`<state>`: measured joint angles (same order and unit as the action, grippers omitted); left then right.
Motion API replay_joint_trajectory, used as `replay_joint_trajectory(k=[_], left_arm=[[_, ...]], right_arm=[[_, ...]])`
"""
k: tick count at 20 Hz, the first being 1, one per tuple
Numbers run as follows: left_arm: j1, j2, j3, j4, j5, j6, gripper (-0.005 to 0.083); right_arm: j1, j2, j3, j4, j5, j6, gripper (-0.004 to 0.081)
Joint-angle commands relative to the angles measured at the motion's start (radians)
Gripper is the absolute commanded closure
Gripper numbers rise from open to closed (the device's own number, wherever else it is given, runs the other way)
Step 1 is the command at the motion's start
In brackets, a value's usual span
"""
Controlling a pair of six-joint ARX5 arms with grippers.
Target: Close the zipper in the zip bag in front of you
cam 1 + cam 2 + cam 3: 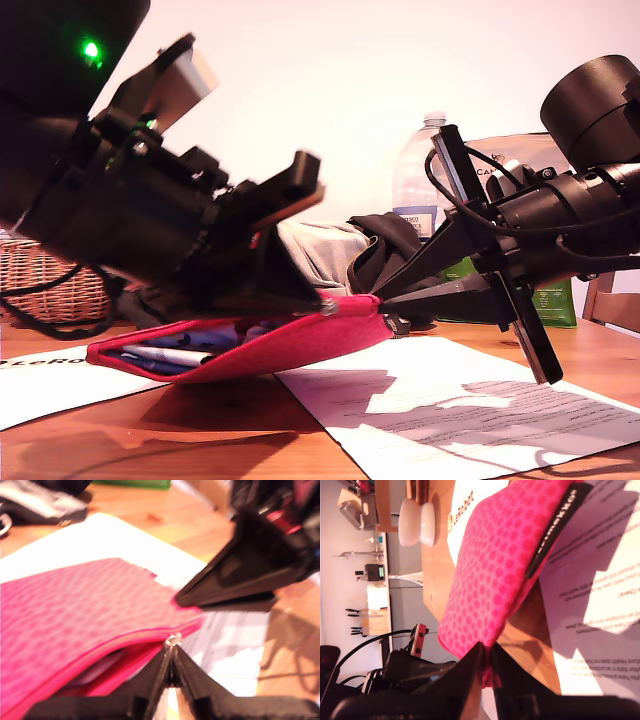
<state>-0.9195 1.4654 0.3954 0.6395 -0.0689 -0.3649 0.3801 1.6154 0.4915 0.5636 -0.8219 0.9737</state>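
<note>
My first gripper (171, 652) pinches the zipper (173, 640) pull; my second gripper (486, 667) clamps the raised zip bag (250, 345) corner.

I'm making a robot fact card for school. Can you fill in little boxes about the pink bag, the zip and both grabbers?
bag: pink zip bag, lifted off the table at one end
zipper: zipper mostly open, things showing inside
first gripper: my first gripper shut on the pull tab
second gripper: my second gripper shut on the bag's end
under bag: printed papers
</note>
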Motion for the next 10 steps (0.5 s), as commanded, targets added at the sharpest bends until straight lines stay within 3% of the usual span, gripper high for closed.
replay_joint_trajectory(k=[1,10], left_arm=[[0.01,-0.014,-0.006,-0.012,-0.008,0.003,0.0797],[0.01,-0.014,-0.006,-0.044,-0.008,0.007,0.0797]], right_arm=[[-0.017,0.009,0.008,0.006,0.013,-0.007,0.0781],[-0.017,0.009,0.008,-0.01,0.021,-0.03,0.0781]])
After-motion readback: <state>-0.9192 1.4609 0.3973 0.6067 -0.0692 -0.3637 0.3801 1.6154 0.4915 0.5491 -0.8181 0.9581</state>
